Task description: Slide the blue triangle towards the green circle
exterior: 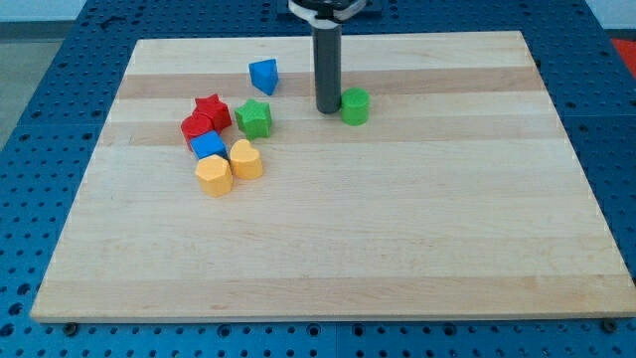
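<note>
Standing upright, my tip (328,109) touches the green circle's (355,105) left side; no pincer shows; the blue triangle (263,76) sits to the upper left, apart.

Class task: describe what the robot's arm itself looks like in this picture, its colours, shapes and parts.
Only the end of the arm shows: a straight, dark grey cylindrical rod running down to my tip. At the view's top it enters a black-and-white mount, cut off by the frame. No cables or markings are visible.

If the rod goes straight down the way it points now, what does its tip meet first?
My tip points straight down and already seems to rest on the wooden board, so it would meet only the board. The green circle sits just to the view's right of it, very close or touching; the blue triangle lies apart, to the upper left.
</note>
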Available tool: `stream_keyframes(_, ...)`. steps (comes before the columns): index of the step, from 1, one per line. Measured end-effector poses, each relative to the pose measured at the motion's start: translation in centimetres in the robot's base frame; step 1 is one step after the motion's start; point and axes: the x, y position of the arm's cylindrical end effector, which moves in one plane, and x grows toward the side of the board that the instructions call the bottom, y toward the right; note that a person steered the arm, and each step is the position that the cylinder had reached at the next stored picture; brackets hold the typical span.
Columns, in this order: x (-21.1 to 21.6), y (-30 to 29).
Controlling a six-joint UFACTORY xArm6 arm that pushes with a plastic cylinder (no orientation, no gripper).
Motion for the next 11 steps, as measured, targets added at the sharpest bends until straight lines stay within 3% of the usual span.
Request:
stream_keyframes(2,-9.7,-3.2)
stream_keyframes(3,-10.5,-7.4)
stream_keyframes(4,-6.4,-7.1)
stream_keyframes(5,-6.8,-7.1)
stream_keyframes(6,-10.6,-11.1)
stream_keyframes(8,-5.3,-12.4)
stream_keyframes(9,-4.8,-12.1)
stream_keyframes(10,-5.3,-5.8)
stream_keyframes(11,-3.2,-2.9)
